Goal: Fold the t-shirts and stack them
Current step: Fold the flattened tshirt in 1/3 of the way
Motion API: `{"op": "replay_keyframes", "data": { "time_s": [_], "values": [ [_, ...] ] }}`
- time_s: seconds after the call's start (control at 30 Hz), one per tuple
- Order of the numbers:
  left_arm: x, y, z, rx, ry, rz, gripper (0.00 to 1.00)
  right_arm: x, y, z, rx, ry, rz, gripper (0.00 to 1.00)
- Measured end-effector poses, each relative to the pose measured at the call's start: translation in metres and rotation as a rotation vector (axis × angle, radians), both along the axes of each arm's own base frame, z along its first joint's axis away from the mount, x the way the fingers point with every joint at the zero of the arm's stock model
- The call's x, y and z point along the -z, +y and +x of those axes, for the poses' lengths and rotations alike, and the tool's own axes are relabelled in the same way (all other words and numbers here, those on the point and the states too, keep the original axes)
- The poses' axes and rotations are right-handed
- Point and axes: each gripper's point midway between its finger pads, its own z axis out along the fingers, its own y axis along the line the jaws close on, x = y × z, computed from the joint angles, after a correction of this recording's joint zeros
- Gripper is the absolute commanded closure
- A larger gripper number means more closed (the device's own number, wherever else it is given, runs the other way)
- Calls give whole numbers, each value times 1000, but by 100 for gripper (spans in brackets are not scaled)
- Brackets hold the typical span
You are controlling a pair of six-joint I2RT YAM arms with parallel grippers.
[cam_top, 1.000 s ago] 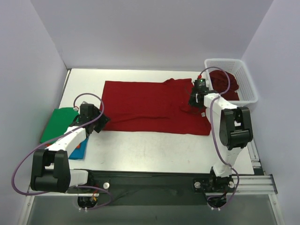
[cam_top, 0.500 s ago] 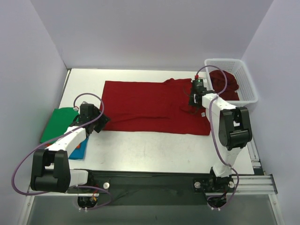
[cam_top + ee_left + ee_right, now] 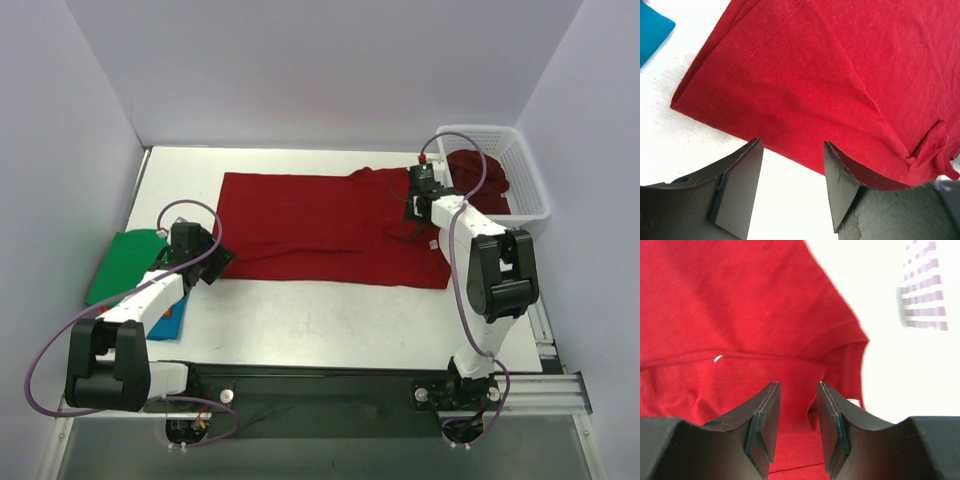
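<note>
A dark red t-shirt (image 3: 320,225) lies spread flat across the middle of the table, with a small fold near its right end. My right gripper (image 3: 411,207) hovers over that right end, by the collar and sleeve. Its jaws stand open above the red cloth (image 3: 740,305), with nothing between them (image 3: 798,390). A small white neck label (image 3: 718,358) shows on the cloth. My left gripper (image 3: 214,262) is open at the shirt's near left corner (image 3: 830,75), over bare table (image 3: 792,150). A green t-shirt (image 3: 125,262) and a blue one (image 3: 172,318) lie folded at the left.
A white mesh basket (image 3: 524,170) stands at the back right with another dark red shirt (image 3: 482,180) in it. Its mesh wall (image 3: 925,295) shows at the right wrist view's upper right. A corner of the blue shirt (image 3: 650,30) appears in the left wrist view.
My right gripper has opened, let go of the red cloth and moved a little toward the back. The left arm has not moved.
</note>
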Motion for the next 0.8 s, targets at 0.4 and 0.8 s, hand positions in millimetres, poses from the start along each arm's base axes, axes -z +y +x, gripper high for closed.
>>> {"op": "replay_keyframes", "data": {
  "time_s": [0.4,0.8],
  "values": [
    [2,0,-2,0,5,1,38,-18,11,-3,54,12,37,62],
    [2,0,-2,1,4,0,38,4,63,38,14,84,145,62]
  ]
}}
